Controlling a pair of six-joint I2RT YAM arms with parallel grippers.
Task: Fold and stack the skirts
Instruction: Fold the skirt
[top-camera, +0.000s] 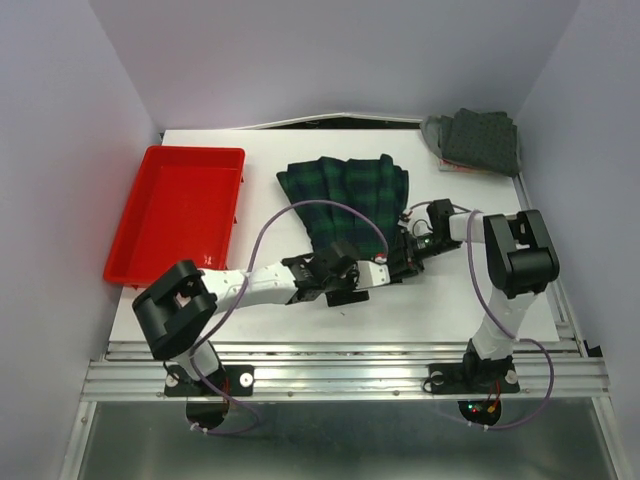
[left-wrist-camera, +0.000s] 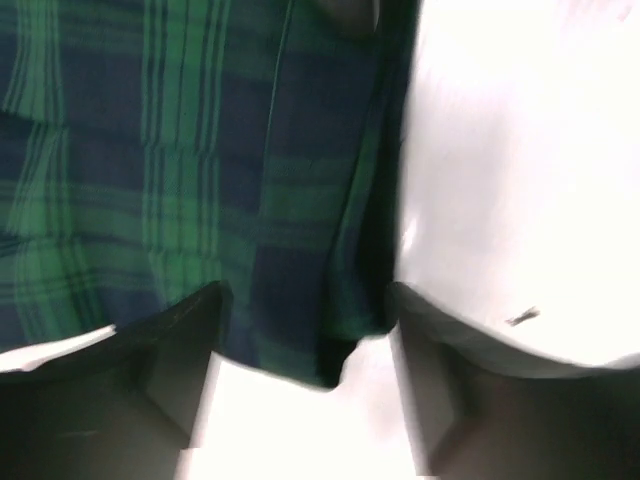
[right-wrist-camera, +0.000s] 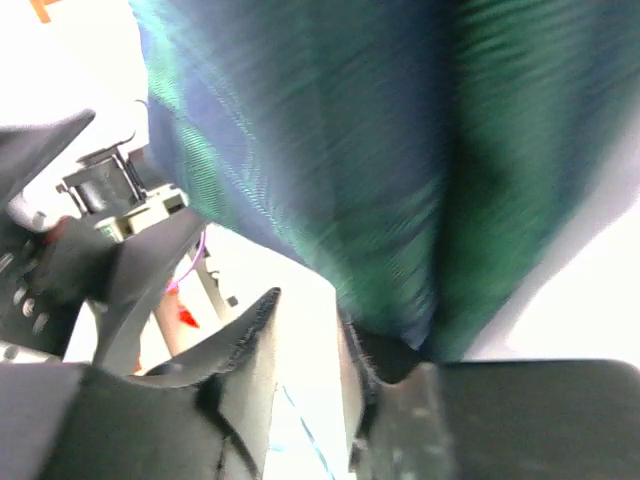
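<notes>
Top external — plaid skirt (top-camera: 345, 195), taper nearward

plaid skirt (top-camera: 345, 195), dark green-navy, pleated, lying flat at mid-worktop (top-camera: 480, 300), fanned wide at far end, narrowing toward near end, charcoal dotted skirt (top-camera: 485, 140), folded, at far right corner, grey skirt (top-camera: 434, 130) edge showing beneath it

On the table (top-camera: 420, 310), spread skirt (top-camera: 345, 190) lying at frame centre, tray (top-camera: 180, 215) sitting to its left, folded skirt (top-camera: 482, 140) resting upper right.
</notes>
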